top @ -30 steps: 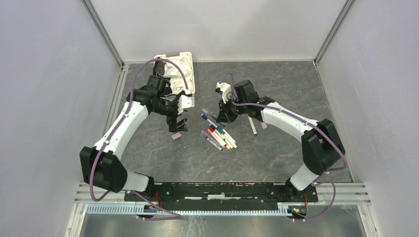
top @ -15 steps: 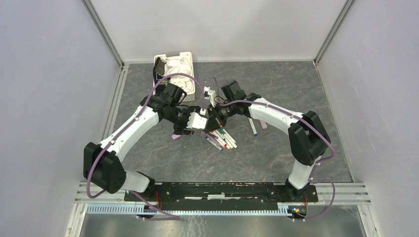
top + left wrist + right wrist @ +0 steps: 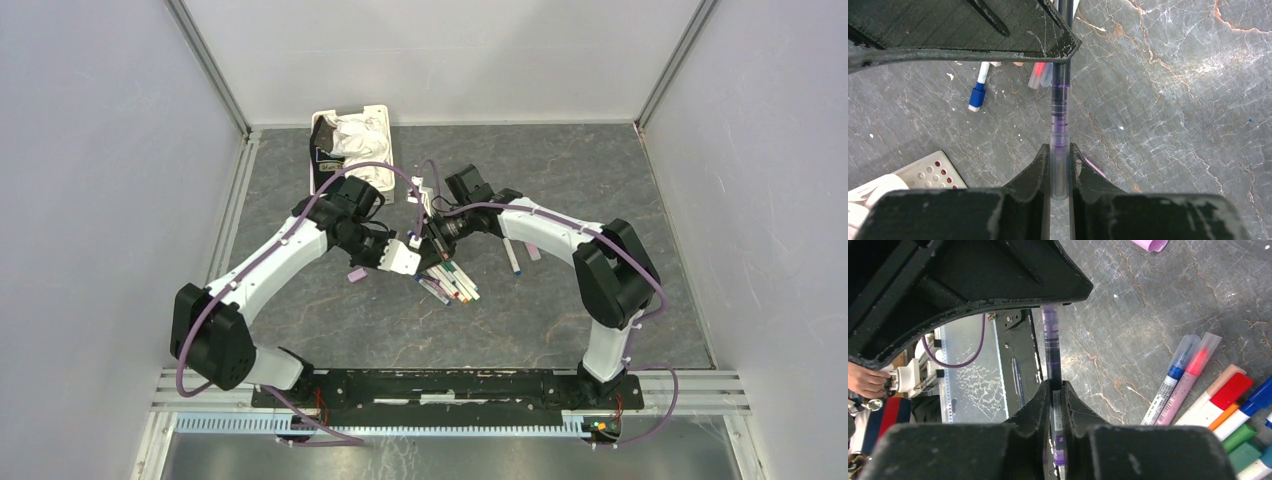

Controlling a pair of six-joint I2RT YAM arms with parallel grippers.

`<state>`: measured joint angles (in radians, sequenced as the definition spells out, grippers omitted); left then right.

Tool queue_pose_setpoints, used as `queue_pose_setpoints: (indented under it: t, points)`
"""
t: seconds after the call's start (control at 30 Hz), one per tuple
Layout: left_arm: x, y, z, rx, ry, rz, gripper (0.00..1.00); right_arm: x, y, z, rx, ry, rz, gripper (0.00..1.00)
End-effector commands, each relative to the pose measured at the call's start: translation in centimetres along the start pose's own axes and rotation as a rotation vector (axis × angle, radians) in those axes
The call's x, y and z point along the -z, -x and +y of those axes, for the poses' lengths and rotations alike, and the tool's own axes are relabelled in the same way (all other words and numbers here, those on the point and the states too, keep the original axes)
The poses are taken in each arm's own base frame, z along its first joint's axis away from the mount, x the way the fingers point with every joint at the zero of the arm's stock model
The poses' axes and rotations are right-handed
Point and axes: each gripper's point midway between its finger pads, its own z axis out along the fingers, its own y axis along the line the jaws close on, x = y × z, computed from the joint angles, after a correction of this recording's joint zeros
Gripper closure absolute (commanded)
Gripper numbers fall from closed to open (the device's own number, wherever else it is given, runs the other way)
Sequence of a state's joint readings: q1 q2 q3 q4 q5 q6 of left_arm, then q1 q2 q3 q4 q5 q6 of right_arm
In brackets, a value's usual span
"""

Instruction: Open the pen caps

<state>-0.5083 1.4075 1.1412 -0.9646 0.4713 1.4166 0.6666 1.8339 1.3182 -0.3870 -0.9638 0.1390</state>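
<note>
A purple pen (image 3: 1062, 95) hangs level above the table between my two grippers. My left gripper (image 3: 1060, 167) is shut on its translucent purple pen cap (image 3: 1060, 150), which still sits on the pen. My right gripper (image 3: 1057, 400) is shut on the other end of the pen's barrel (image 3: 1050, 340). From above, the left gripper (image 3: 408, 255) and right gripper (image 3: 435, 235) meet nose to nose over the middle of the table. Several capped pens (image 3: 450, 280) lie in a pile just beneath them, seen as red, blue, green and pink pen caps (image 3: 1233, 392) in the right wrist view.
A loose pink cap (image 3: 355, 274) lies left of the pile. A blue-capped pen (image 3: 512, 258) and a small pink piece (image 3: 533, 253) lie to the right. The white slotted basket (image 3: 382, 112) with cloth stands at the back left.
My left arm lowered and turned its gripper and its jaws closed on the purple pen's cap. My right arm shifted slightly left with the pen.
</note>
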Motion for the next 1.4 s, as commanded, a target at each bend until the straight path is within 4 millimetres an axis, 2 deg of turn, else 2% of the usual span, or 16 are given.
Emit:
queue_pose_setpoints:
  t: [0.0, 0.07, 0.13, 0.3, 0.43, 0.57, 0.6, 0.67, 0.73, 0.83, 1.03, 1.13, 1.23, 1.37]
  points:
    - [-0.3, 1.0, -0.4, -0.029, -0.031, -0.029, 0.9, -0.5, 2.7, 1.1, 0.045, 0.055, -0.066, 0.8]
    - [-0.2, 1.0, -0.4, -0.032, -0.03, -0.026, 0.97, -0.8, 2.7, 1.2, 0.039, 0.072, -0.075, 0.72]
    - [-0.1, 1.0, -0.4, -0.032, -0.028, -0.021, 0.98, -1.2, 2.5, 1.3, 0.026, 0.093, -0.073, 0.67]
    - [0.4, 1.2, -0.1, -0.043, -0.023, -0.017, 0.98, -2.3, 2.3, 1.1, -0.002, 0.125, -0.062, 0.67]
    - [1.2, 0.6, 0.7, -0.055, 0.007, 0.035, 0.98, -2.4, 2.0, 1.1, -0.01, 0.129, -0.058, 0.76]
    - [1.5, 0.5, 1.0, -0.059, 0.017, 0.043, 0.98, -2.6, 1.7, 1.2, -0.013, 0.137, -0.056, 0.71]
    - [1.5, 0.7, 0.9, -0.061, 0.013, 0.035, 0.98, -2.7, 1.8, 1.3, -0.012, 0.139, -0.059, 0.75]
    - [1.4, 0.8, 0.8, -0.058, 0.006, 0.027, 0.98, -2.7, 2.3, 1.3, -0.011, 0.14, -0.071, 0.97]
    - [1.4, 0.2, 0.9, -0.051, 0.008, 0.054, 0.98, -2.5, 2.2, 1.2, -0.004, 0.119, -0.072, 1.0]
    - [1.9, -1.4, 1.3, -0.041, 0.02, 0.1, 0.98, -1.8, 0.8, 0.6, -0.009, 0.081, -0.049, 1.0]
    - [5.0, -6.7, 3.2, -0.004, 0.094, 0.218, 0.98, 0.6, -3.9, -1.6, -0.057, -0.024, -0.011, 1.0]
    - [6.1, -8.4, 3.9, 0.018, 0.119, 0.245, 0.98, 1.3, -5.7, -2.3, -0.076, -0.056, -0.001, 1.0]
    - [5.8, -8.7, 4.1, 0.041, 0.133, 0.232, 0.98, 2.2, -5.8, -3.0, -0.085, -0.097, -0.02, 1.0]
    - [4.2, -7.1, 3.5, 0.076, 0.114, 0.132, 0.98, 3.1, -4.2, -2.5, -0.068, -0.089, -0.075, 1.0]
